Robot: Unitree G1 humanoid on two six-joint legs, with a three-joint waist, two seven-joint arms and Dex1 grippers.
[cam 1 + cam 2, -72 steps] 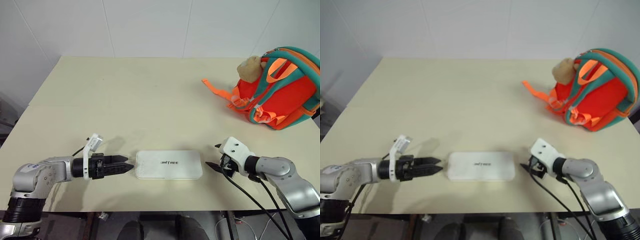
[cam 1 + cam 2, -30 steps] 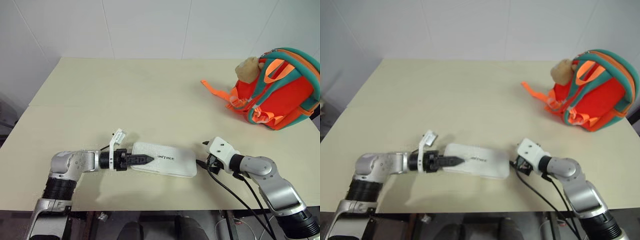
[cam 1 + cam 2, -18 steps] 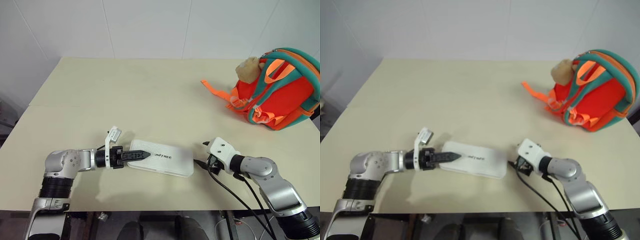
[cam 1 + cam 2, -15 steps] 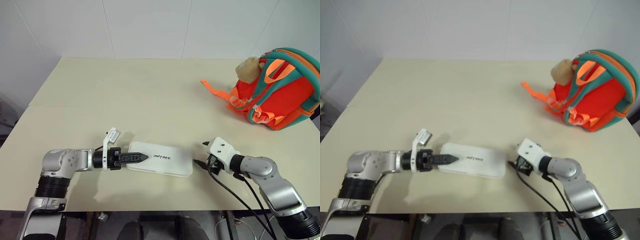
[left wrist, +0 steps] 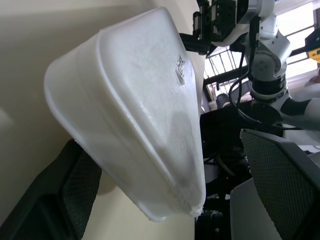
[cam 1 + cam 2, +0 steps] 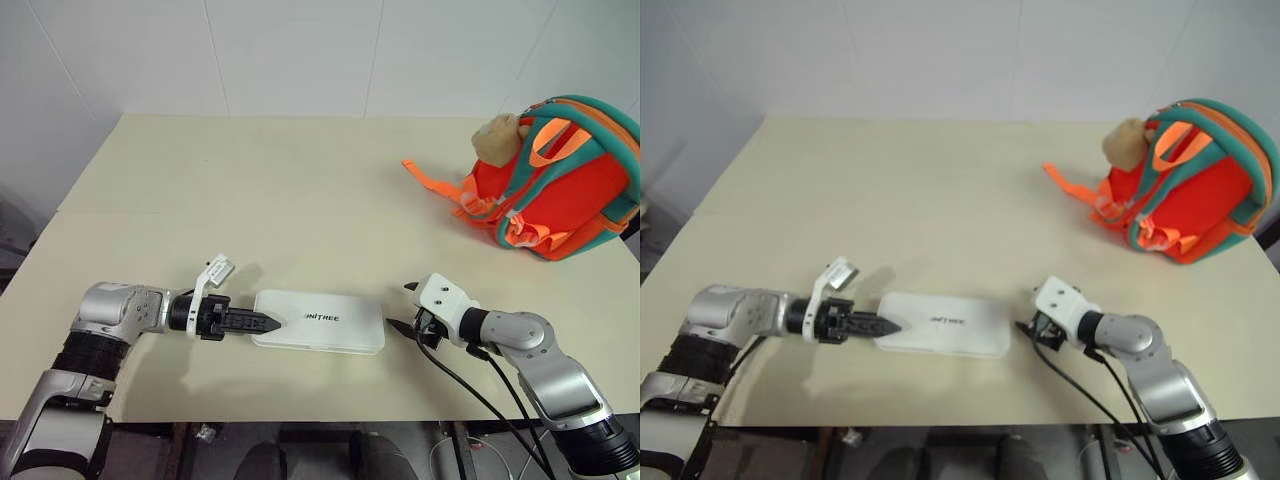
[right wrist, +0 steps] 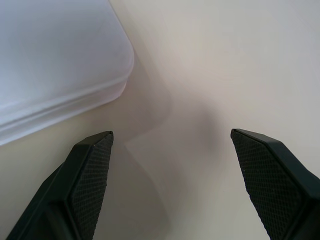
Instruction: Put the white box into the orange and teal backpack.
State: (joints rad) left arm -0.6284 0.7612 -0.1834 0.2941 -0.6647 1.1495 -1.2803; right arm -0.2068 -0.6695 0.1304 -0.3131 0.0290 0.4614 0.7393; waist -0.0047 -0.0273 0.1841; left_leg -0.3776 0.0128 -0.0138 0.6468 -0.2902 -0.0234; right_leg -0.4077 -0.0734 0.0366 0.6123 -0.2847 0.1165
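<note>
From the head views, the white box (image 6: 318, 321) lies flat on the beige worktop (image 6: 270, 190) near its front edge, lettering up. The left tool (image 6: 262, 322) sits at the box's nine o'clock end, black fingers reaching just onto that short edge; whether they pinch it I cannot tell from here. The right tool (image 6: 403, 308) waits just beside the box's three o'clock end, apart from it, cables trailing back along the arm. The backpack (image 6: 555, 180) stands well away at about two o'clock from the box, near the worktop's far right edge, with a tan plush toy (image 6: 498, 138) at its top left and an orange strap (image 6: 432, 183) trailing on the worktop toward the middle.

In the left wrist view, the box (image 5: 135, 115) sits between the spread fingers (image 5: 82, 192), one to either side of its end, so that tool is wide apart around it.

In the right wrist view, both fingers (image 7: 90, 172) stand wide apart over bare worktop, holding nothing, the box's rounded corner (image 7: 65, 65) just ahead of them.
</note>
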